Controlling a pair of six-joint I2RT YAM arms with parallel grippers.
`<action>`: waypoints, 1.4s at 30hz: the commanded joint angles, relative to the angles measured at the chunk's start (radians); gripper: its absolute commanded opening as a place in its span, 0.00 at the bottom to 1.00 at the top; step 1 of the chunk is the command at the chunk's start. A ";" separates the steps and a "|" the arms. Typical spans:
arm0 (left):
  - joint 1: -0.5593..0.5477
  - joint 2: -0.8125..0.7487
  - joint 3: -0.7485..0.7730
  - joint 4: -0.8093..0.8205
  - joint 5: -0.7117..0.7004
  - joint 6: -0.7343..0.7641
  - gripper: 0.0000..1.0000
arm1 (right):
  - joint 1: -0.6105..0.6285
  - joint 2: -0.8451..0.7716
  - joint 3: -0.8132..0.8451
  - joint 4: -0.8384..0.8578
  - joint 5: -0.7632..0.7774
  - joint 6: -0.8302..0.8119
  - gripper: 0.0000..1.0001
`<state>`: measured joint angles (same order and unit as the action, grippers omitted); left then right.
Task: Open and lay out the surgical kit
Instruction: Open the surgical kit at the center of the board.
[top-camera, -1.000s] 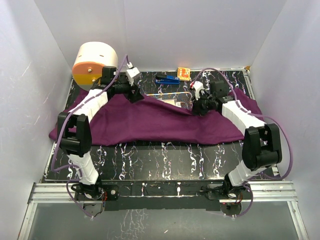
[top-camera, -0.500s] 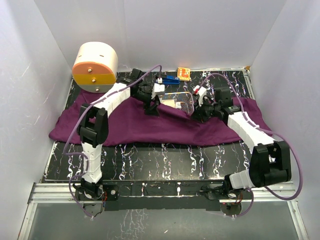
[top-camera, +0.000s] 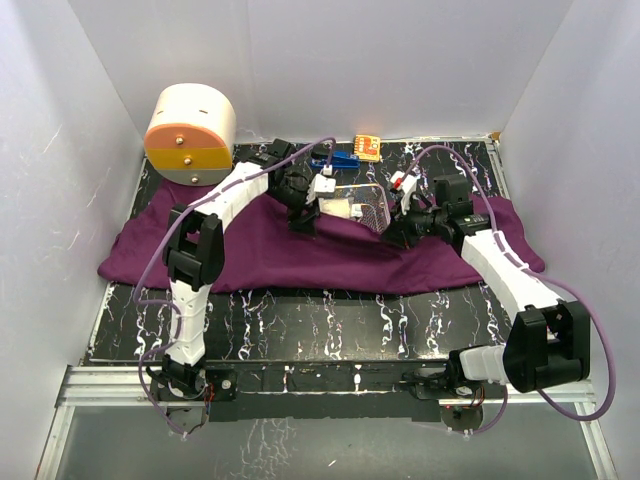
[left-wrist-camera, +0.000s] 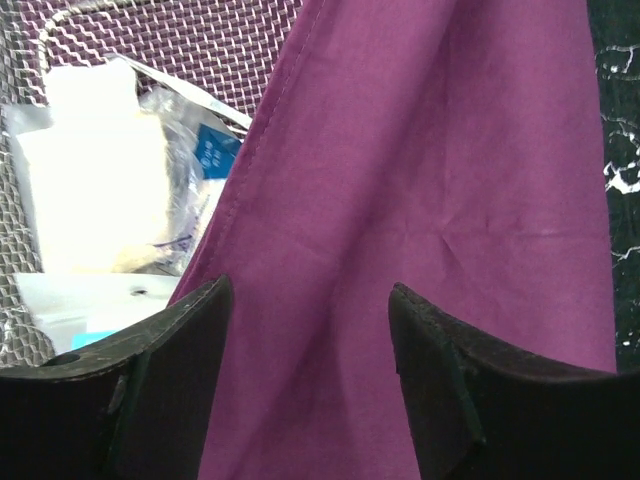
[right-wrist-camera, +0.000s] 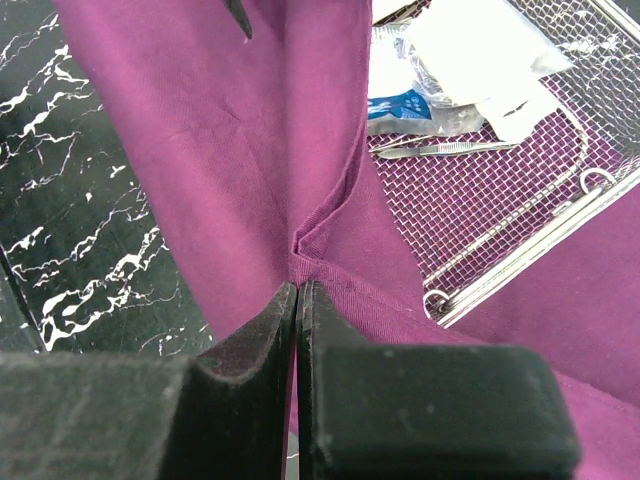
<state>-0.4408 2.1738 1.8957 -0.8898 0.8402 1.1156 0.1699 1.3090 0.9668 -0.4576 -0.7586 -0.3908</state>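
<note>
- Purple first: the large purple cloth wrap lies spread on the black marbled table, one flap draped over the tray's near side. I'd peel it low and outward, not yank.
- The rectangular silver wire-mesh tray sits far-centre, partly uncovered, holding white gauze and packets and small steel forceps.
- The right gripper is clenched on a pucker of wrap.
- The left gripper is parted over the hem, grasping nothing.

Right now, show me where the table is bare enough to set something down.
Widest free patch: the table strip between the purple cloth and the near edge. A smaller one lies back right, beyond the cloth. Crowded: back centre, around the wire-mesh tray, left gripper, right gripper, blue item and orange item.
</note>
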 joint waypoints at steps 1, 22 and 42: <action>0.001 -0.109 -0.101 0.071 -0.008 0.018 0.67 | 0.000 -0.053 0.016 -0.013 -0.032 -0.002 0.00; 0.017 -0.106 -0.030 0.031 0.156 -0.006 0.78 | 0.000 -0.101 -0.029 -0.110 -0.063 -0.081 0.00; 0.016 0.110 0.208 -0.263 0.144 0.121 0.76 | 0.000 -0.151 -0.017 -0.194 -0.094 -0.135 0.00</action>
<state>-0.4274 2.3066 2.0689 -1.0809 0.9272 1.1881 0.1699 1.2007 0.9382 -0.6334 -0.8135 -0.5102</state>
